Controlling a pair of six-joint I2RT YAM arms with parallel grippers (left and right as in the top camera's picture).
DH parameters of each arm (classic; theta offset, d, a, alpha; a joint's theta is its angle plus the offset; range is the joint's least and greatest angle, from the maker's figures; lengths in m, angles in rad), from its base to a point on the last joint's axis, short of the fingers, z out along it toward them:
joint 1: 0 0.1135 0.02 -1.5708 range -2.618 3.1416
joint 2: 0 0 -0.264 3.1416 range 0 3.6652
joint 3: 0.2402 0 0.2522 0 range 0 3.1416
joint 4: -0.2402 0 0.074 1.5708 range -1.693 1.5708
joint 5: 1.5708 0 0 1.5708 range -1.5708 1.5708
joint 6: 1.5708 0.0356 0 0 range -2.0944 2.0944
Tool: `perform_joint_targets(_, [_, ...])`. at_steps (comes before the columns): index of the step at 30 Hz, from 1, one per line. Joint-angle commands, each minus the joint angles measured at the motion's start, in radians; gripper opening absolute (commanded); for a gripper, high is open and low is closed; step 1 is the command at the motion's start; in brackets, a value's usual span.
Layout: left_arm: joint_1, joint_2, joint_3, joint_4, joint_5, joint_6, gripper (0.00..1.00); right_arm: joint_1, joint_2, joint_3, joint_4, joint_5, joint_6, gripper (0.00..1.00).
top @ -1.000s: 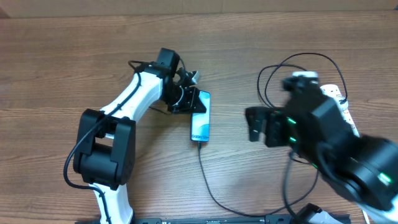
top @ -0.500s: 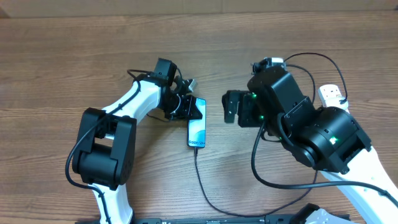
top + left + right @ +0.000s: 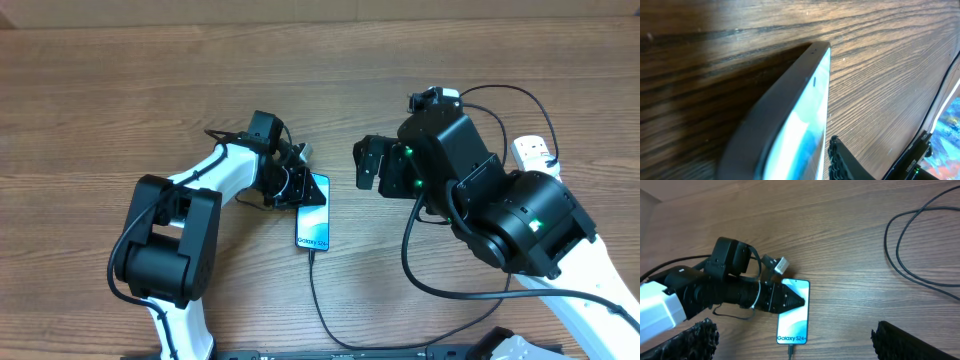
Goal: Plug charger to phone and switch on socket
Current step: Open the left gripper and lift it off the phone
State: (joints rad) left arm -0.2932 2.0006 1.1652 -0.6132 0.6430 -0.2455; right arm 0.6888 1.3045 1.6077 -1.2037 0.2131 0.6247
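Observation:
The phone (image 3: 313, 222) lies screen up at the table's middle, its blue screen reading "Galaxy S24+" (image 3: 792, 325). The charger (image 3: 318, 290), a thin black cable, runs from the front edge up to the phone's near end, where its connector tip (image 3: 790, 352) sits in the port. My left gripper (image 3: 297, 188) reaches over the phone's far left corner; in the left wrist view one finger (image 3: 842, 160) stands a sliver off the glass (image 3: 805, 135). My right gripper (image 3: 366, 165) hovers open just right of the phone, fingers (image 3: 697, 335) spread wide. The white socket (image 3: 535, 151) shows partly behind the right arm.
Black cable loops (image 3: 912, 255) lie on the wood right of the phone and arc behind the right arm (image 3: 480, 95). The bulky right arm (image 3: 510, 215) covers the right side. Bare wooden table (image 3: 100, 100) stretches to the left and far side.
The phone has shifted toward the front edge with my left gripper, whose jaws have loosened off it. The right arm swung left to beside the phone, uncovering the socket's end.

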Motion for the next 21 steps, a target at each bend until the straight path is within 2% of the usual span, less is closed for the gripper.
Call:
perform_joint_targets(1, [-0.001,0.002,-0.03,-0.016,-0.129,-0.006,0.27,0.001,0.003,-0.003,0.009,0.002,0.008,1.0])
perform_joint_targets(6, [-0.001,0.002,-0.03,-0.037,-0.23,-0.006,0.35,0.001,0.003,-0.003,0.019,0.002,0.009,1.0])
perform_joint_targets(9, [-0.001,0.002,-0.03,-0.04,-0.297,-0.006,0.35,0.001,0.003,-0.003,0.034,0.002,0.009,1.0])
perform_joint_targets(18, [-0.001,0.002,-0.03,-0.018,-0.339,-0.006,0.39,0.001,0.015,-0.003,0.168,0.002,0.008,1.0])
perform_joint_targets(21, [-0.001,0.002,-0.03,-0.021,-0.339,-0.025,0.36,0.001,0.018,-0.003,0.209,0.002,0.008,1.0])
